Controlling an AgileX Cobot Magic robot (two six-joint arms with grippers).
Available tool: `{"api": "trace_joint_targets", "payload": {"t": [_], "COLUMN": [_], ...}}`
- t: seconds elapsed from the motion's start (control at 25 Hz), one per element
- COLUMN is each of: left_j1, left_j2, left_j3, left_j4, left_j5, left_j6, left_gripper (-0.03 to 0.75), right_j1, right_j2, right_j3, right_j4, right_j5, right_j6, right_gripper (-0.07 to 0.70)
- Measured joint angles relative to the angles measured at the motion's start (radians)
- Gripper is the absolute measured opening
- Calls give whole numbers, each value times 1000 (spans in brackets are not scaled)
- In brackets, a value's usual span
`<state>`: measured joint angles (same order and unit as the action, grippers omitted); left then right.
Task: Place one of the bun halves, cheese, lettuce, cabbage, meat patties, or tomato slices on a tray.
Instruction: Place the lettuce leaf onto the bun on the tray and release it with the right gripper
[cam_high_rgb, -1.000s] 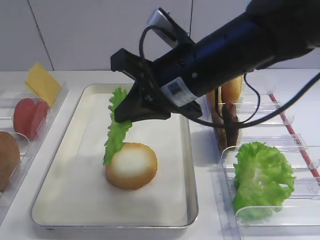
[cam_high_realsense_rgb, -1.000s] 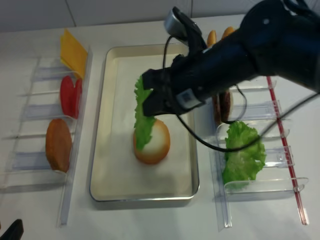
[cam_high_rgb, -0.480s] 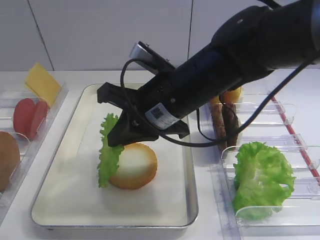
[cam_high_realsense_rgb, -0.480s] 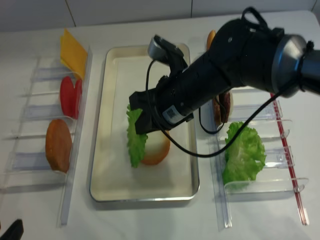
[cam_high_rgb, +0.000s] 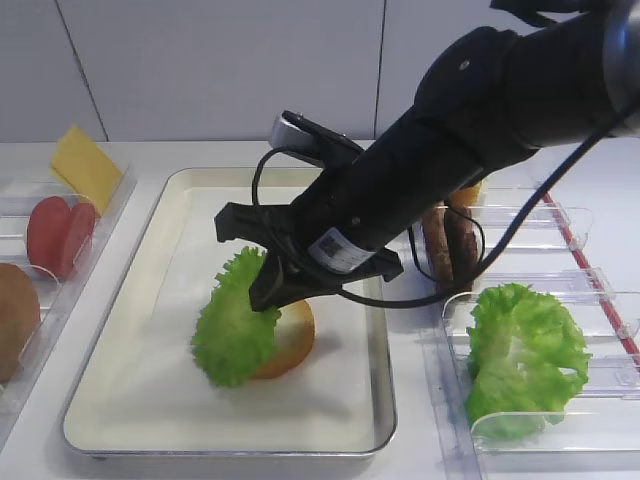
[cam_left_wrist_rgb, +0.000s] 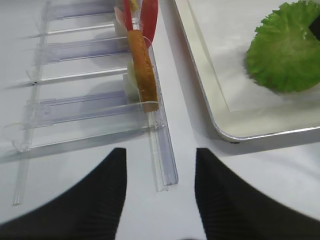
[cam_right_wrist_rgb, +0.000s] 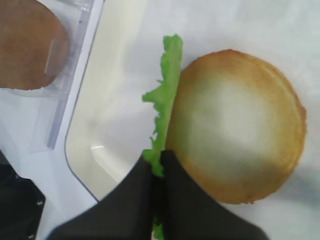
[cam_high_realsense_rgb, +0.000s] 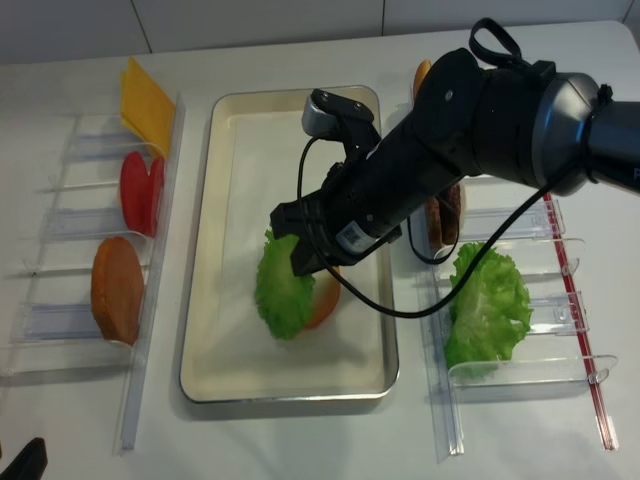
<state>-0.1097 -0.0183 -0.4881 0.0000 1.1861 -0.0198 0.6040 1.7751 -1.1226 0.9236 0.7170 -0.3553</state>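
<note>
The lettuce is a frilly green leaf leaning over the left part of a bun half on the cream tray. My right gripper is shut on the leaf's upper edge, low over the tray. The right wrist view shows the black fingers pinching the lettuce edge-on beside the toasted bun half. My left gripper is open and holds nothing, above the table just left of the tray's near corner. From there the lettuce shows face-on.
Clear bins left of the tray hold the cheese, tomato slices and another bun half. Bins on the right hold meat patties and a bigger clump of green leaves. The right arm spans the tray's right side.
My right gripper has come down and moved left with the lettuce. The leaf hung straight down before; it now tilts face-up against the bun half.
</note>
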Motion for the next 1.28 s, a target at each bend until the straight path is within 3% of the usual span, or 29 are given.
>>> {"api": "trace_joint_targets", "payload": {"t": [0.44, 1.28], "left_j1": [0, 0], "left_j2": [0, 0], "left_j3": [0, 0], "left_j4": [0, 0], "left_j5": [0, 0], "left_j6": [0, 0], "left_gripper": [328, 328], "right_j1": [0, 0], "right_j2": [0, 24], "right_j3": [0, 0], "right_j4": [-130, -188], "right_j5": [-51, -41], "right_j6": [76, 97], "right_gripper": [14, 17]}}
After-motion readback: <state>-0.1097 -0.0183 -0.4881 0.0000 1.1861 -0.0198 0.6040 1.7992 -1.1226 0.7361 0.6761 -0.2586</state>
